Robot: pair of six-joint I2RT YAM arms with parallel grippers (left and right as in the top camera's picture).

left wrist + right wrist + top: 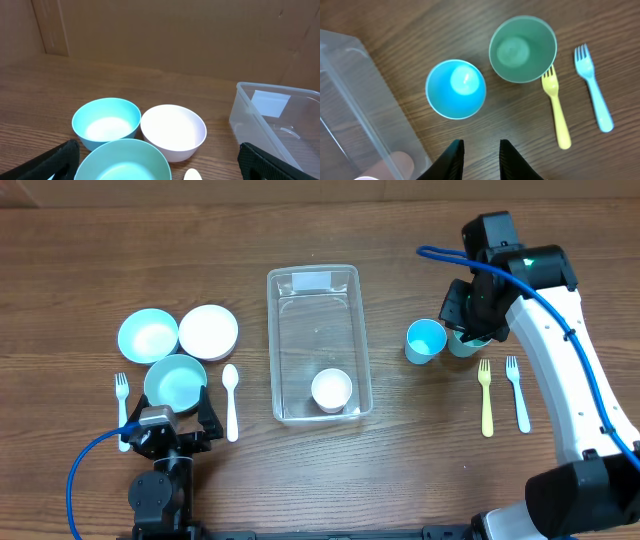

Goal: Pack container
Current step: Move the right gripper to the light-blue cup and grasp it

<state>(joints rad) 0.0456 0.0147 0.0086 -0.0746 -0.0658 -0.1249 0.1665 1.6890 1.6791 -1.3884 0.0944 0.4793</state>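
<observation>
The clear container (pixel 358 330) lies at the table's middle, its whitish label at the far end; a white cup (pixel 331 390) stands in its near end. It also shows in the left wrist view (pixel 260 120) and the right wrist view (pixel 350 100). My right gripper (pixel 470 315) hovers over a blue cup (pixel 426 340) and a green cup (pixel 465 345) right of the container. Its jaws (pixel 481 150) stand narrowly open above bare wood, below the blue cup (pixel 455 89). My left gripper (pixel 168 420) is wide open at the near left, well above the teal bowl (pixel 125 160).
A light blue bowl (pixel 147 335), a white bowl (pixel 208 331) and the teal bowl (pixel 175 382) cluster left of the container, with a white spoon (pixel 231 400) and a blue fork (pixel 122 395). On the right lie a yellow fork (pixel 487 397) and a blue fork (pixel 517 392).
</observation>
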